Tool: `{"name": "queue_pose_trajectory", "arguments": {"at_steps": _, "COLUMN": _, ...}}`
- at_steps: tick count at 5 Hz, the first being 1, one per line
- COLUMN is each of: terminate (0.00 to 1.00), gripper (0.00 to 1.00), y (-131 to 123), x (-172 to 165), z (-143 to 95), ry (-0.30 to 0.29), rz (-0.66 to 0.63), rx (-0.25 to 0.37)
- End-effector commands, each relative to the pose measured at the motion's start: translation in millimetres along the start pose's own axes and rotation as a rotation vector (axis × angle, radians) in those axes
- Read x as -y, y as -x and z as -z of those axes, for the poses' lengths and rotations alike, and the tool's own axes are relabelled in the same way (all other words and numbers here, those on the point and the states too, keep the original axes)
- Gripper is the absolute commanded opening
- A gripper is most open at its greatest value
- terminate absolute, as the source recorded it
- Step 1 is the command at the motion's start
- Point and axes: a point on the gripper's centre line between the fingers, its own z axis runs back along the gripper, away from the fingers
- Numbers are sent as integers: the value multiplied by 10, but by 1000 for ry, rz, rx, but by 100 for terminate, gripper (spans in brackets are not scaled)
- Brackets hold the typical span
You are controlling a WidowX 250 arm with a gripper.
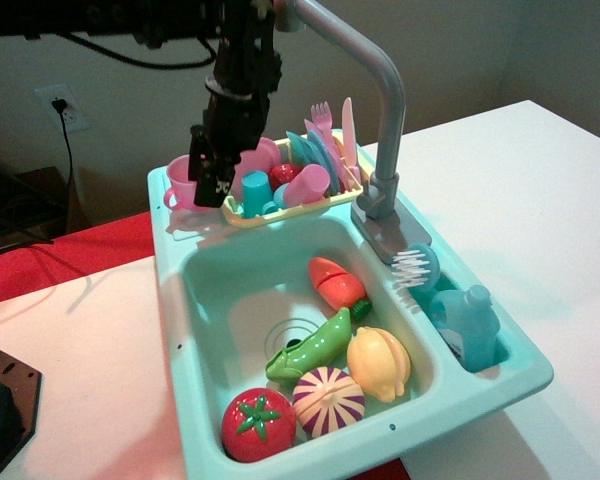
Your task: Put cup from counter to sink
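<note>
The small translucent pink cup [180, 183] with a side handle stands upright on the light-teal counter [166, 232] at the sink unit's back left corner. My gripper [208, 178] hangs from the black arm, pointing down at the cup's right rim. Its fingers [216, 180] look slightly apart and touch or straddle that rim, between the cup and the yellow dish rack. The cup rests on the ledge. The sink [220, 290] basin lies in front, with a round ringed drain [292, 331].
The sink holds a toy carrot [336, 282], green pepper [315, 345], lemon [378, 362], purple onion [328, 400] and tomato [257, 424]. The yellow dish rack [280, 208] with dishes stands right of the cup. A grey faucet [380, 120] rises behind; a brush and blue bottle [468, 322] sit right.
</note>
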Motion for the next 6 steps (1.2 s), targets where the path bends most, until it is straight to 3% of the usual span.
{"name": "queue_pose_trajectory", "arguments": {"at_steps": 1, "terminate": 0, "gripper": 0, "y": 73, "x": -23, "z": -71, "ry": -30, "rz": -24, "rx": 53}}
{"name": "queue_pose_trajectory", "arguments": {"at_steps": 3, "terminate": 0, "gripper": 0, "y": 112, "x": -33, "z": -76, "ry": -31, "rz": -36, "rx": 83}}
{"name": "queue_pose_trajectory", "arguments": {"at_steps": 4, "terminate": 0, "gripper": 0, "y": 132, "x": -33, "z": -220, "ry": -46, "rz": -27, "rx": 113}}
{"name": "queue_pose_trajectory", "arguments": {"at_steps": 6, "terminate": 0, "gripper": 0, "y": -46, "x": 477, "z": -564, "ry": -64, "rz": 61, "rx": 155}}
